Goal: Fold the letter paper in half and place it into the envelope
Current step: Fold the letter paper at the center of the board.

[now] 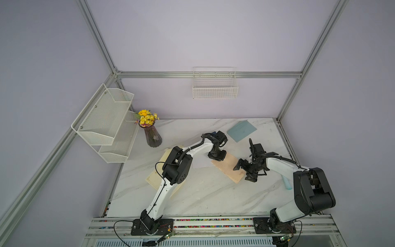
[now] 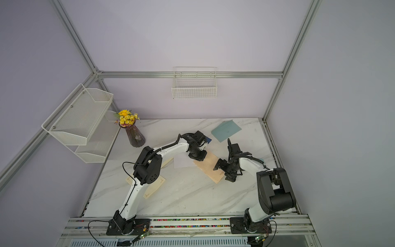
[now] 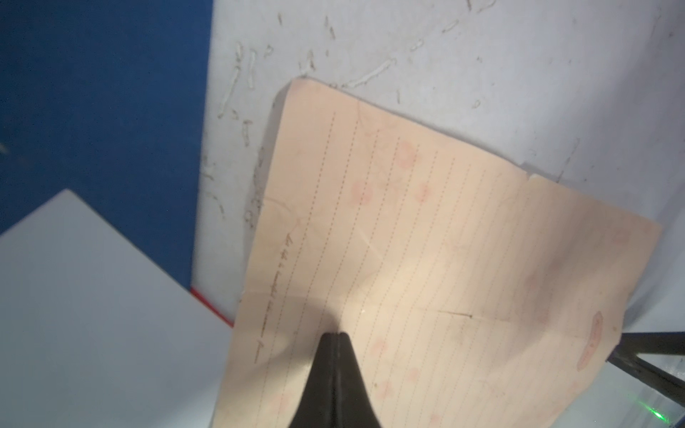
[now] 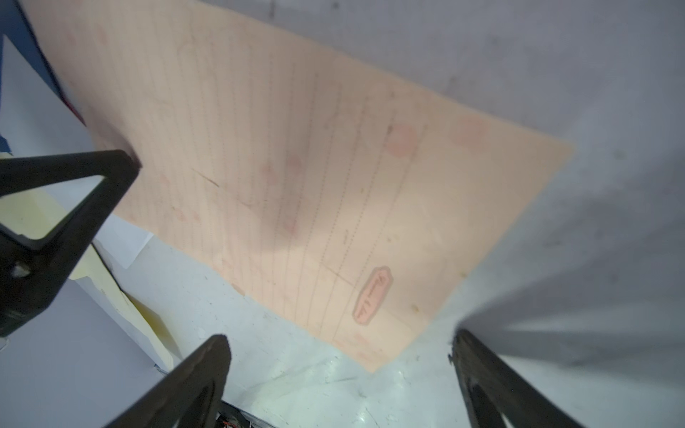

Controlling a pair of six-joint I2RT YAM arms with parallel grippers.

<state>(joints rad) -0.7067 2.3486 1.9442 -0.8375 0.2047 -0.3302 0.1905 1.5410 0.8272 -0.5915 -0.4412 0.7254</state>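
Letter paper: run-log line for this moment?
letter paper: unfolded | left gripper: shut, touching paper | right gripper: open, above paper | envelope: apart

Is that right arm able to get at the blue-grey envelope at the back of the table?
Probably yes. The envelope lies on the table just beyond the right end effector, which is open and holds nothing; nothing stands between them.

Left end effector (image 3: 336,334) closed tight, right end effector (image 4: 340,336) spread wide.
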